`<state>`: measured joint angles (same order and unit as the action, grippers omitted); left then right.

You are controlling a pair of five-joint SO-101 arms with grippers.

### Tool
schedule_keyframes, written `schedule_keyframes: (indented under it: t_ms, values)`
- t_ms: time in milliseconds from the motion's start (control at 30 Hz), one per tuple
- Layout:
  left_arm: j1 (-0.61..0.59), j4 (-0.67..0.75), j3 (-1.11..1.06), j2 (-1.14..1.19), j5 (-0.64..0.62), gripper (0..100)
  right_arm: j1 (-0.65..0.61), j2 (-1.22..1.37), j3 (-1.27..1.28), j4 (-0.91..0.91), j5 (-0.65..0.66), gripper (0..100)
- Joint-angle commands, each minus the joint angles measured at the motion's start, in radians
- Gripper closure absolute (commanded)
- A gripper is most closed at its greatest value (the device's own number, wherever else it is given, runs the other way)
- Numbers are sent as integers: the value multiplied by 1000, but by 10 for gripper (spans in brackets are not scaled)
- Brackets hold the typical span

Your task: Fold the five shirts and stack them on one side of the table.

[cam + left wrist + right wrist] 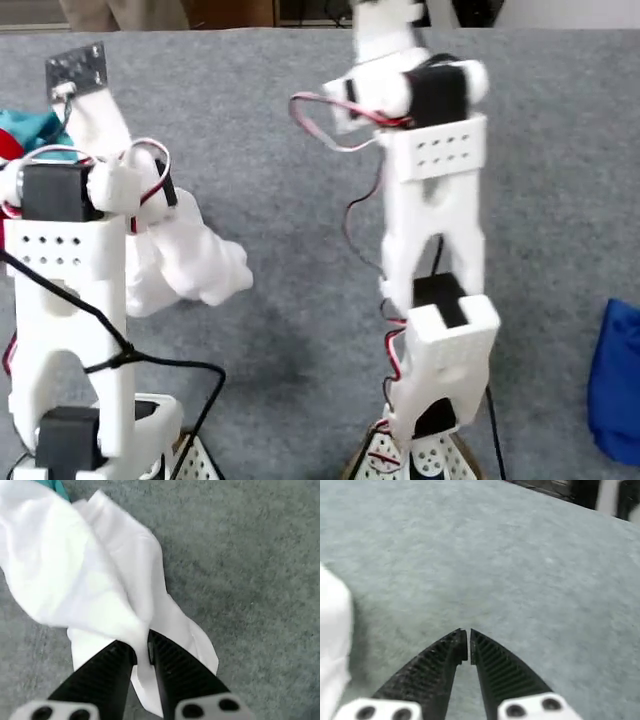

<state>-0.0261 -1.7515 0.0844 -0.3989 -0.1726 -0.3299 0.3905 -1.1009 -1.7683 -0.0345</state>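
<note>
A white shirt (85, 575) hangs bunched from my left gripper (141, 642), whose black fingers are shut on a fold of it. In the high view the same white shirt (200, 265) droops beside the left arm (70, 260) at the table's left. Behind it lies a teal shirt (56, 486), seen with a bit of red cloth at the left edge (28, 132). A blue shirt (615, 385) lies at the right edge. My right gripper (468, 640) is shut on nothing, above bare grey felt. The right arm (432, 160) stands tall mid-table.
Grey felt (280, 130) covers the whole table. Cables (150, 365) run from the arm bases at the front edge. A white shape (332, 630) shows at the side of the right wrist view. Open felt lies between the two arms and toward the far edge.
</note>
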Motion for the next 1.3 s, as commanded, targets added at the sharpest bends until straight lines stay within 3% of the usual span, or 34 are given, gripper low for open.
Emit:
schedule_keyframes:
  t_ms: [0,267,500,633,833,1033,1267]
  values:
    - [-2,-11,-130,-62,9,981,-102,-4,-25,-17,-17,965]
    - [-5,-9,-304,-157,120,967,-131,-7,16,-12,-51,965]
    - [-189,-8,-324,-170,129,674,-133,-7,16,-12,-54,965]
    - [-279,12,-250,-160,129,658,-134,1,18,-3,-55,965]
    - [-304,298,-288,-122,35,658,-137,50,35,41,-103,965]
    - [-302,580,-397,110,-6,657,-151,111,35,64,-104,965]
    - [-319,664,-327,418,-6,658,-177,142,35,66,-103,965]
